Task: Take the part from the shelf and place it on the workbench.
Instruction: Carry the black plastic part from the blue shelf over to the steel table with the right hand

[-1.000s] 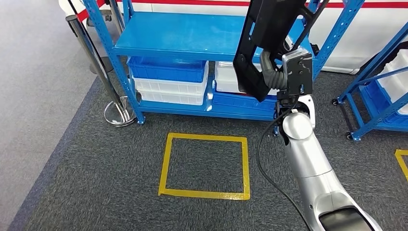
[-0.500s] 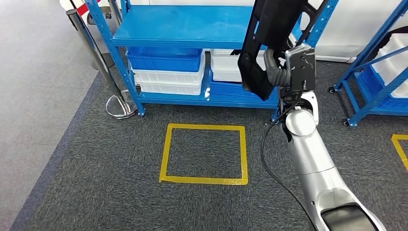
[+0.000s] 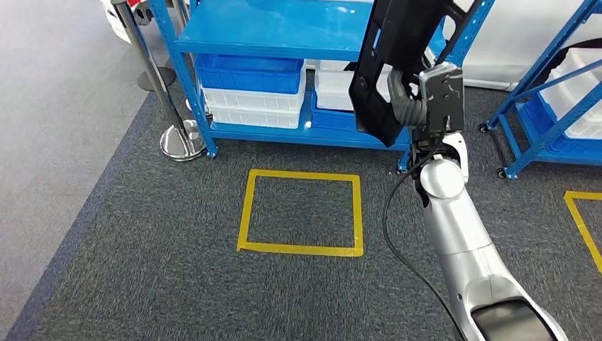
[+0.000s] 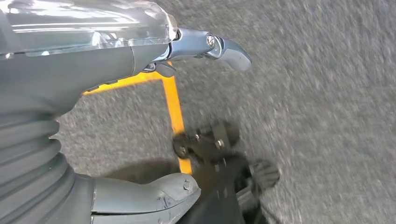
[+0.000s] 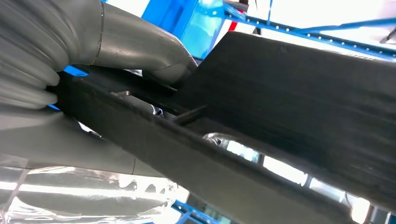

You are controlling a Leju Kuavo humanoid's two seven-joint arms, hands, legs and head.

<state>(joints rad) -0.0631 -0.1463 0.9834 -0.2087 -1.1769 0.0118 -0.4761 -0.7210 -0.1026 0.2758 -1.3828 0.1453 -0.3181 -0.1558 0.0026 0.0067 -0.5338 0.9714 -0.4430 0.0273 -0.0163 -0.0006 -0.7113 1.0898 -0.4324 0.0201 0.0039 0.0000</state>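
right hand (image 3: pixel 406 99) grips black part (image 3: pixel 399 50); no legible writing.

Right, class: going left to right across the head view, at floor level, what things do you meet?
Chrome stanchion base → yellow taped square → right arm holding the black part → second yellow tape mark.

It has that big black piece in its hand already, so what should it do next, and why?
Probably keep carrying it and turn away from the blue shelf. The right hand holds the black part up, the left hand hangs free over the carpet, and I see nothing resembling a workbench here.
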